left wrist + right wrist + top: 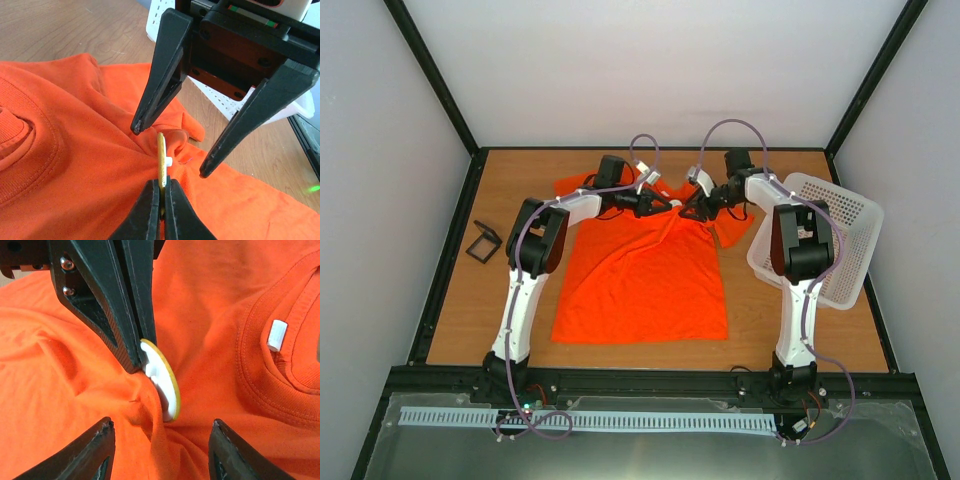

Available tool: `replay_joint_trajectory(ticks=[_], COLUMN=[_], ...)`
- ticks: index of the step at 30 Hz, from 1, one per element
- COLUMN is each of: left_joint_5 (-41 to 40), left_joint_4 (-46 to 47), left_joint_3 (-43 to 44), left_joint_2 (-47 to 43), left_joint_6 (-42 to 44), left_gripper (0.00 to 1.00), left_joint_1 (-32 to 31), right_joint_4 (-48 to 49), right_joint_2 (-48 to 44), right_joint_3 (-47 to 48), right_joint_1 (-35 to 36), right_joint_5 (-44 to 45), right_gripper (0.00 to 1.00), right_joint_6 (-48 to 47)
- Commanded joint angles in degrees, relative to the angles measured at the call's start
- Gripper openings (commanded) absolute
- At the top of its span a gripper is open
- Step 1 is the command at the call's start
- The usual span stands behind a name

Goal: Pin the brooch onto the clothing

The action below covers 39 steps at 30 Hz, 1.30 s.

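Here the left pincer [161,186] is clenched on the rim of the thin round golden-yellow brooch [169,382]. It holds the brooch edge-on against a bunched fold of the bright orange fabric T-shirt [640,285], near the ribbed collar [248,340]. The brooch's back is white, with a small stub. The right pincer [161,427] stands released, one finger on either side of the brooch.

Wooden table [470,310] inside plain white walls [660,70], seemingly evenly lit.
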Motion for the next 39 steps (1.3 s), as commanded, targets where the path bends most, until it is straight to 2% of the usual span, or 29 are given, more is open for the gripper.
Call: replay_joint_trajectory(ticks=[1, 5, 29, 39], left_joint_5=[2.9, 3.1, 2.7, 0.2], left_joint_4=[2.4, 2.6, 1.6, 1.2], left_joint_3=[1.9, 2.0, 2.5, 1.4], left_joint_2=[0.5, 0.3, -1.1, -3.2], left_joint_6=[0.4, 0.4, 2.0, 5.1], left_gripper=[0.01, 0.01, 0.01, 0.01], left_joint_1=[0.3, 0.3, -0.9, -2.5], right_joint_4=[-1.2, -3.1, -5.3, -6.3], right_joint_2=[1.2, 2.8, 5.4, 7.0], right_joint_3=[1.4, 4.3, 9.2, 11.3], right_joint_1=[0.1, 0.2, 0.9, 1.0], right_joint_5=[0.6, 0.3, -1.1, -0.2], right_gripper=[0.48, 0.44, 0.48, 0.40], right_joint_6=[-0.3, -0.3, -0.2, 0.7])
